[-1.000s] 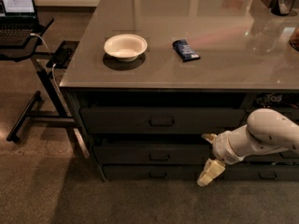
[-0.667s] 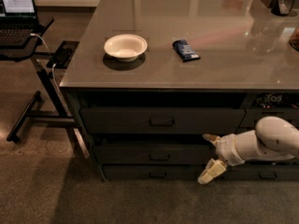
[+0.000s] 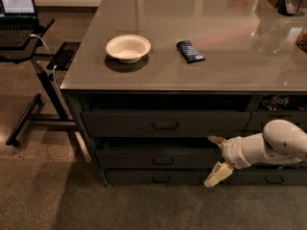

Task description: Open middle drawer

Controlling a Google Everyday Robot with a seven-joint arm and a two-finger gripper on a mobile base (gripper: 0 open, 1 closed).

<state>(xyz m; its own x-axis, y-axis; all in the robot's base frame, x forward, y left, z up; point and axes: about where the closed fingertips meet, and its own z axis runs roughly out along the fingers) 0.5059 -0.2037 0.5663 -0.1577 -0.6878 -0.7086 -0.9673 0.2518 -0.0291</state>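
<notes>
Three dark grey metal drawer fronts stacked under glossy grey table (image 3: 240, 61). Wide dark grey middle drawer (image 3: 129, 158), small loop handle (image 3: 163, 160) at centre, sits between taller front (image 3: 120, 123) and slimmest front (image 3: 134, 177). White-armed pincer (image 3: 215, 157) before its right end, right of handle, cream fingers (image 3: 218, 174) spread apart, gripping nothing. White round bowl (image 3: 128, 47) and dark blue packet (image 3: 190, 51) on table.

Dim overhead light, tabletop (image 3: 230, 47) glare; pale claw (image 3: 211, 161) before shadowed middle drawer (image 3: 134, 158)
</notes>
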